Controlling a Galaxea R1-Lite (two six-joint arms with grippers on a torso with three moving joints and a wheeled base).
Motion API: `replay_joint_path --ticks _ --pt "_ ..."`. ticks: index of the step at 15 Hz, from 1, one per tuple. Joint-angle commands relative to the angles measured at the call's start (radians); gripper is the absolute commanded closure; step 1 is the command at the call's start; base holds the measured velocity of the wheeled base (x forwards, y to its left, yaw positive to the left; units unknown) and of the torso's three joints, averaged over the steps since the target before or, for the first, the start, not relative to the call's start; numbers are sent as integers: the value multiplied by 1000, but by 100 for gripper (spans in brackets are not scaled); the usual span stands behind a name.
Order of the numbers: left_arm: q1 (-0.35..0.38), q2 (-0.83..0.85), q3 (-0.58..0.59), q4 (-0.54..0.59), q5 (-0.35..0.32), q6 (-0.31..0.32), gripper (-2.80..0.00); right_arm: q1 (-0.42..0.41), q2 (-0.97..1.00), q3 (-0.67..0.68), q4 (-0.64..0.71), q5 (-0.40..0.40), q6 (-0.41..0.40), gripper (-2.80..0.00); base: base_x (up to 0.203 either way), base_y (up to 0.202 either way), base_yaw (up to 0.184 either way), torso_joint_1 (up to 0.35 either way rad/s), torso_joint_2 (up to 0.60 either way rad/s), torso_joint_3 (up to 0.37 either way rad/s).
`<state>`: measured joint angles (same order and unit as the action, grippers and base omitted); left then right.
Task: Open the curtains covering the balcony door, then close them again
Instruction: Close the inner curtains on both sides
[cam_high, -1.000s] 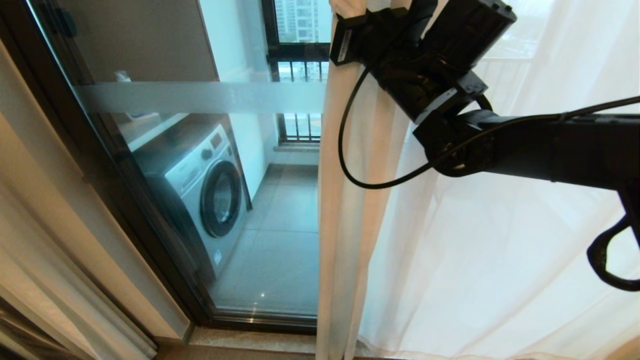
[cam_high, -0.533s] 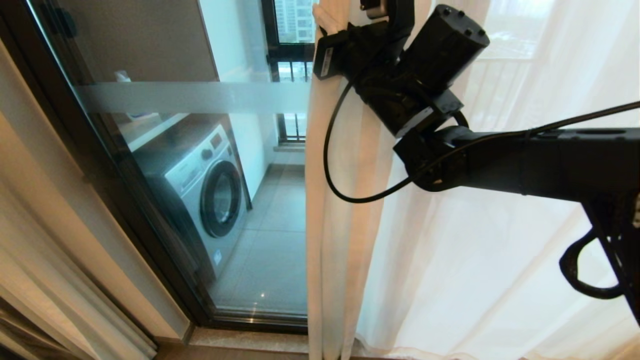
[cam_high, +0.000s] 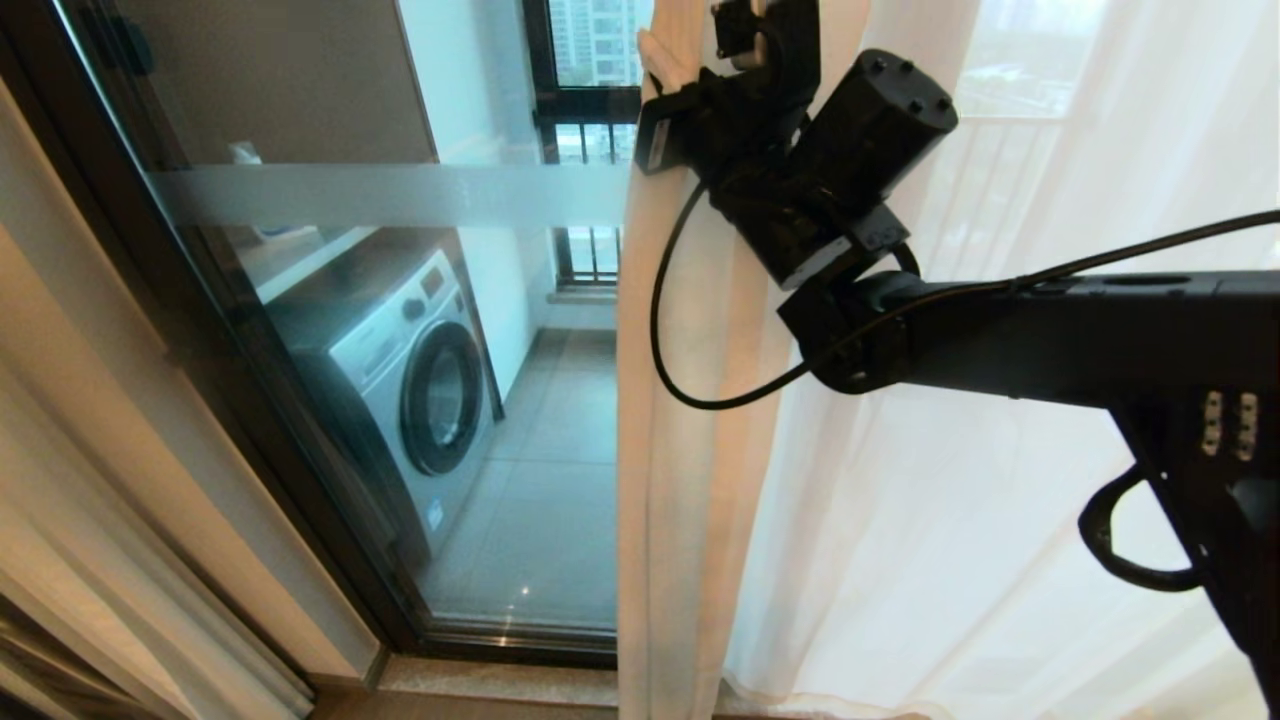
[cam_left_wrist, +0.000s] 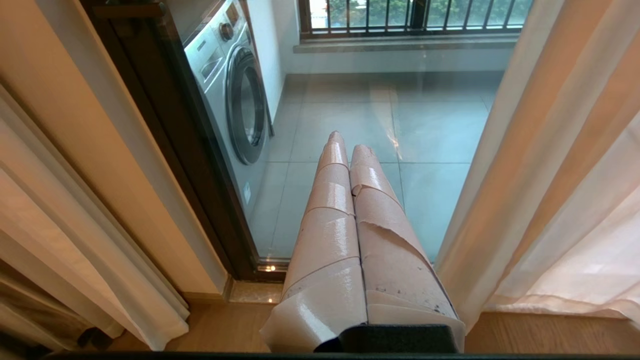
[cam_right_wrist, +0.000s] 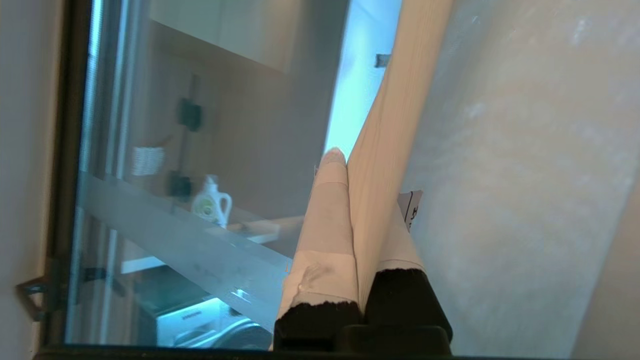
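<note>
The tall balcony door (cam_high: 330, 330), clear sliding glass with a frosted horizontal band in a dark metal frame, fills the left half of the head view and stands mostly uncovered. Behind it sits a silver front-loading washing machine (cam_high: 405, 370) on grey tiles. The curtains (cam_high: 960, 520), floor-length sheer white fabric in soft vertical folds edged by a thicker beige drape, hang bunched across the centre and right. The black right gripper (cam_high: 690, 60), at upper centre, has its tape-wrapped fingers (cam_right_wrist: 325, 220) pinched on the drape's leading edge. The left gripper (cam_left_wrist: 348, 150), seen only from its own wrist, has its tan taped fingers pressed together, holding nothing, low before the glass. The smooth cloth looks likely to slide out of that narrow pinch if pulled sideways too fast, or the folds may drag and snag.
</note>
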<state>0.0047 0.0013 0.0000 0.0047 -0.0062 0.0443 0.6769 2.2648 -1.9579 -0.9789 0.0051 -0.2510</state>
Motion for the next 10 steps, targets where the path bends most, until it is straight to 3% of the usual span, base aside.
replay_joint_path --ticks 1,10 --pt "0 0 0 0 0 0 0 -7 22 -1 -15 -5 -14 0 0 0 0 0 0 0" --pt "1 0 0 0 0 0 0 -14 13 1 -15 -11 -39 0 0 0 0 0 0 0"
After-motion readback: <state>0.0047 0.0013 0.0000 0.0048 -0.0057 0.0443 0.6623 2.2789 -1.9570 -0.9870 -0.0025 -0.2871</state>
